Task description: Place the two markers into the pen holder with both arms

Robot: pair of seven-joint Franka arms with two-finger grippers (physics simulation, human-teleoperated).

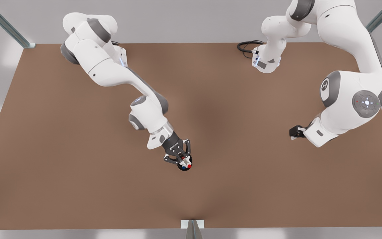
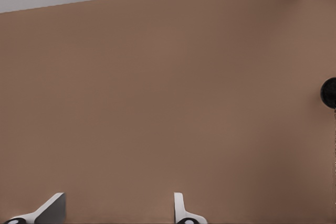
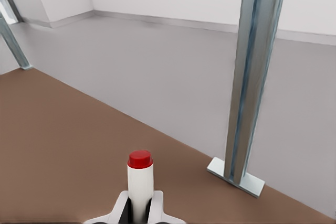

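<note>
The black pen holder (image 1: 180, 167) stands on the brown table near its middle; it is also the dark shape (image 2: 329, 93) in the left wrist view. Directly above it, on the front view's left arm, my right gripper (image 1: 185, 162) (image 3: 140, 203) is shut on the red marker (image 3: 140, 179), which stands upright with its red end (image 1: 189, 166) over the holder's mouth. The blue marker's end (image 1: 184, 168) shows inside the holder beside it. My left gripper (image 1: 293, 134) (image 2: 116, 211) waits open over bare table at the front view's right, holding nothing.
A metal post on a flat foot (image 1: 192, 225) (image 3: 236, 177) stands at the table's near edge, not far beyond the holder. More posts stand at the far corners (image 1: 28, 44). A black cable (image 1: 247, 46) lies by the right-hand arm's base.
</note>
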